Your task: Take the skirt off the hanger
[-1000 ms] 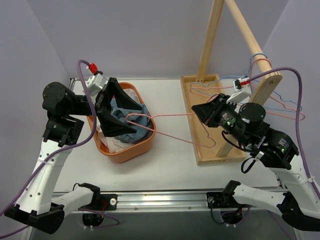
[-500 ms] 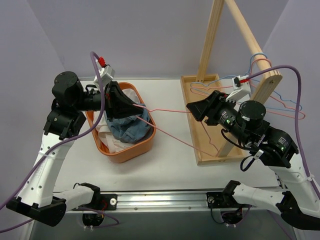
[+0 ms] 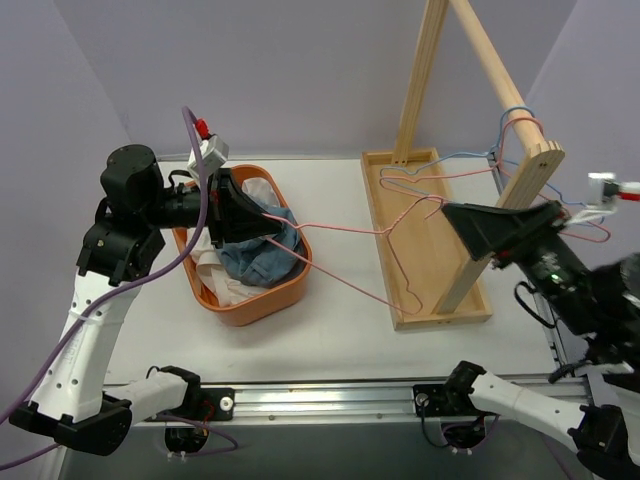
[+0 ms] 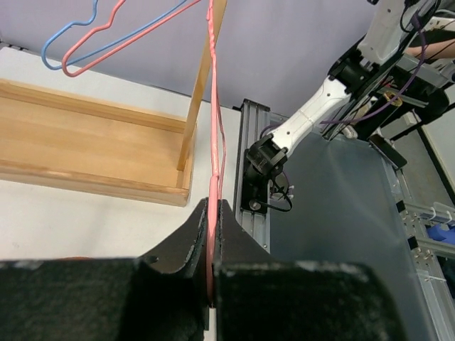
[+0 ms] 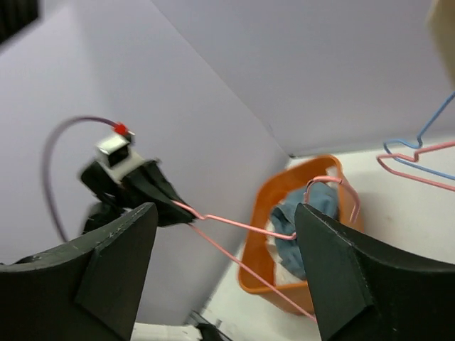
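Note:
The blue denim skirt [image 3: 262, 258] lies bunched in the orange basket [image 3: 255, 305], off the hanger. My left gripper [image 3: 262, 215] hovers over the basket, shut on one end of the bare pink wire hanger [image 3: 345, 229]. That hanger stretches right toward the wooden tray. In the left wrist view the jaws [image 4: 212, 209] pinch the pink wire [image 4: 213, 128]. My right gripper [image 3: 458, 228] stands open, drawn back to the right and apart from the hanger. Between its fingers [image 5: 226, 207] I see the hanger [image 5: 242, 227], skirt [image 5: 288, 238] and basket [image 5: 260, 235] farther off.
A wooden rack stands in a shallow wooden tray [image 3: 385, 200] at the right. Blue and pink spare hangers [image 3: 520, 125] hang on its sloping rail. White cloth [image 3: 215, 265] lies under the skirt in the basket. Metal rail runs along the near table edge.
The left gripper shut on the hanger's end. The right gripper opened, let go of the hanger and pulled back to the right.

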{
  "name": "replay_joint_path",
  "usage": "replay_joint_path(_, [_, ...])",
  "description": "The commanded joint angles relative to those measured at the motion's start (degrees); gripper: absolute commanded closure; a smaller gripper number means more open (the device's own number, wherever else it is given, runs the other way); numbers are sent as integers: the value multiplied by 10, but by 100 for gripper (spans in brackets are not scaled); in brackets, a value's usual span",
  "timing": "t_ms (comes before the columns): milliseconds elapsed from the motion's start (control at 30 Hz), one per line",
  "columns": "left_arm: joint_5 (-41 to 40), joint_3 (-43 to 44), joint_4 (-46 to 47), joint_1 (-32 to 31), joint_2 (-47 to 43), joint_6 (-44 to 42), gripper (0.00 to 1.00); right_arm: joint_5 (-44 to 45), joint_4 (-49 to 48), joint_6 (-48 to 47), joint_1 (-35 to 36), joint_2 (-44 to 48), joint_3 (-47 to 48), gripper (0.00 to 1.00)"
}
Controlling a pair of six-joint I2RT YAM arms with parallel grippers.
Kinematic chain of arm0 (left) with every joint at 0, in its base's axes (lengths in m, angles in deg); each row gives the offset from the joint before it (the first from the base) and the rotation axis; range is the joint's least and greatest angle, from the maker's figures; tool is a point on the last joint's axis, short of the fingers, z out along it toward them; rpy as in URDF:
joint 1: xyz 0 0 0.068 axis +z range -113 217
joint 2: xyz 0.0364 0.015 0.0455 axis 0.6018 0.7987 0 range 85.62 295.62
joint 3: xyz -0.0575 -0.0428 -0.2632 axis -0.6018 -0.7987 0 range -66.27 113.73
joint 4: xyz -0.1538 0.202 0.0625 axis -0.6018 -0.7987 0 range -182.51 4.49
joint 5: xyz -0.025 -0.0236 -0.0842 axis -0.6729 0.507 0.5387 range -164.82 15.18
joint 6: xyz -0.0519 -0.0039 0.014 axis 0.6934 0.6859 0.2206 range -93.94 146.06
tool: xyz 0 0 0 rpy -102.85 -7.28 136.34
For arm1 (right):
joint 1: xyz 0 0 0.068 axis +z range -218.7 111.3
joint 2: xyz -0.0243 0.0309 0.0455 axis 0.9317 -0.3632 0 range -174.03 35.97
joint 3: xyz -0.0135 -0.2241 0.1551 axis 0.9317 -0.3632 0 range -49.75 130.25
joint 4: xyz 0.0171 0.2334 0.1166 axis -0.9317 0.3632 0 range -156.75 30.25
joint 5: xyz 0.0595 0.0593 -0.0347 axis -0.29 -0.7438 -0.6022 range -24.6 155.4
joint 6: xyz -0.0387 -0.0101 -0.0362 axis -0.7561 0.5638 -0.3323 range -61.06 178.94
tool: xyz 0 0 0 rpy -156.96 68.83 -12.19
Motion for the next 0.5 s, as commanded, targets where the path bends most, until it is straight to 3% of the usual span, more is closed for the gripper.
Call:
replay_joint_path(0, [-1,-14,85,3,-19,50,98,0,-74,-15,-1,47,19,28])
replay_joint_path(33, [1,-18,115,3,-23,70,98,0,-69,-22,-1,53,28,34])
replay_joint_path(100, [0,-26,203,4,-23,134,98,0,-63,-26,-1,65,33,58])
replay_joint_path(133, [0,-25,228,3,-15,152,98,-4,-65,-29,-1,69,34,73])
replay_joint_path(167, [-3,-23,271,3,-9,172,98,-9,-64,-30,-1,73,36,100])
replay_joint_path(467, [-67,44,438,-21,52,270,98,-69,-122,-32,-1,115,-2,100])
